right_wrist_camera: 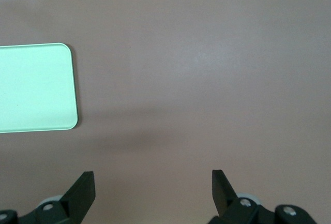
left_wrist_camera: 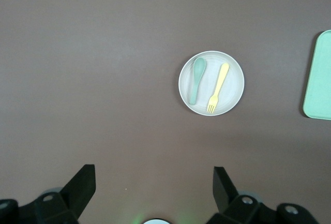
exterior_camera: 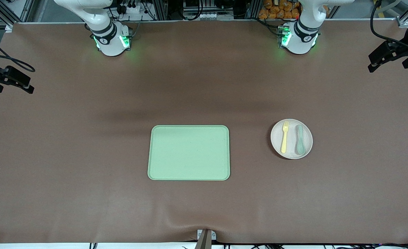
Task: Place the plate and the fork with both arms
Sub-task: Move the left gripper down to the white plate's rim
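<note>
The brown surface (exterior_camera: 69,145) carries a rectangular light green tray (exterior_camera: 189,153) at its middle, with nothing on it. Toward the left arm's end, well apart from the tray, sits the round beige plate (exterior_camera: 291,153), and on it lie the pale yellow fork (exterior_camera: 284,137) and a grey-green spoon (exterior_camera: 300,139), side by side and not touching, the fork on the side toward the tray. Nothing is gripped yet, so the step in hand looks like the first reach. The left claw (left_wrist_camera: 154,182) hangs high over bare surface with its fingers wide apart, the plate and cutlery in its sight; the right claw (right_wrist_camera: 153,185) hangs high with fingers equally spread, over bare surface beside the tray's edge. A good start, I judge, would be for the left arm to take the plate at its raised rim and keep it level so the cutlery stays put. The fork is thin and lies flat, so the fingers should close across its handle, clear of the spoon.
</note>
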Tool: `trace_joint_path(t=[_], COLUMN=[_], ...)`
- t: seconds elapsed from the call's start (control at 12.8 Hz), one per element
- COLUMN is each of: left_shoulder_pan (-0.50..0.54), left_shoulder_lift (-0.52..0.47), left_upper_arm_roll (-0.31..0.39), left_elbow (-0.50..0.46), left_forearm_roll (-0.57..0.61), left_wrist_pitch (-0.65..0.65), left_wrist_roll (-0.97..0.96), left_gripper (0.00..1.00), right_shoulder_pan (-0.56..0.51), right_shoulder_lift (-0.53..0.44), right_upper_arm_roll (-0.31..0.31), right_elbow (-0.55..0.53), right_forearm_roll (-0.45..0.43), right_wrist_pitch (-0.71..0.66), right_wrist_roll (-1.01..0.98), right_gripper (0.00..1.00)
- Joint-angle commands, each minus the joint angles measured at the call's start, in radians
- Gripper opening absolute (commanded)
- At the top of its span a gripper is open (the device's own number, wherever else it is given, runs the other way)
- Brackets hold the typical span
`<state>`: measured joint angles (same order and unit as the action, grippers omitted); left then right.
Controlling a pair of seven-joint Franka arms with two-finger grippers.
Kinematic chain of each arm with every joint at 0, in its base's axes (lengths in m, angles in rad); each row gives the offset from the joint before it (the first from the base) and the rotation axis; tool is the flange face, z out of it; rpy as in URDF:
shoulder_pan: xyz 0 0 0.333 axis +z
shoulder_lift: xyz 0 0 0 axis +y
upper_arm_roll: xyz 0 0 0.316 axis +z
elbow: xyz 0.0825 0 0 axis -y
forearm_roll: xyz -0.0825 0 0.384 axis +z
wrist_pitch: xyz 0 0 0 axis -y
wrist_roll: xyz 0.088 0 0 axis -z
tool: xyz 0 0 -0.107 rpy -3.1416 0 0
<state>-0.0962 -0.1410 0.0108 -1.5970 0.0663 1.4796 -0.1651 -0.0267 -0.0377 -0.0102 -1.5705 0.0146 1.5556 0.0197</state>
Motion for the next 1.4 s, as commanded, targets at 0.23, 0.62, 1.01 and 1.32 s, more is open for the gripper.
trace_joint_path(t=[0.23, 0.62, 1.01, 1.32], left_shoulder_pan=[-0.016, -0.016, 0.004, 0.006], left_shoulder_lift=[0.006, 0.011, 0.124, 0.172], left_upper_arm_roll=[0.001, 0.021, 0.038, 0.037], left_elbow=[0.022, 0.020, -0.059, -0.350], left_forearm_roll=[0.026, 0.006, -0.066, -0.066], left_wrist_pitch=[-0.022, -0.019, 0.131, 0.474], left_wrist_roll=[0.001, 0.007, 0.007, 0.007], left_gripper=[1.00, 1.00, 1.00, 1.00], right_shoulder_pan=[0.001, 0.001, -0.001, -0.002], right_shoulder_lift=[-0.002, -0.002, -0.002, -0.002], right_upper_arm_roll=[-0.004, -0.004, -0.004, -0.004], right_elbow=[0.006, 0.007, 0.007, 0.006], right_forearm_roll=[0.015, 0.013, 0.015, 0.015], right_wrist_pitch=[-0.008, -0.008, -0.008, -0.008], right_wrist_roll=[0.011, 0.011, 0.011, 0.011], right_gripper=[1.00, 1.00, 1.00, 1.00])
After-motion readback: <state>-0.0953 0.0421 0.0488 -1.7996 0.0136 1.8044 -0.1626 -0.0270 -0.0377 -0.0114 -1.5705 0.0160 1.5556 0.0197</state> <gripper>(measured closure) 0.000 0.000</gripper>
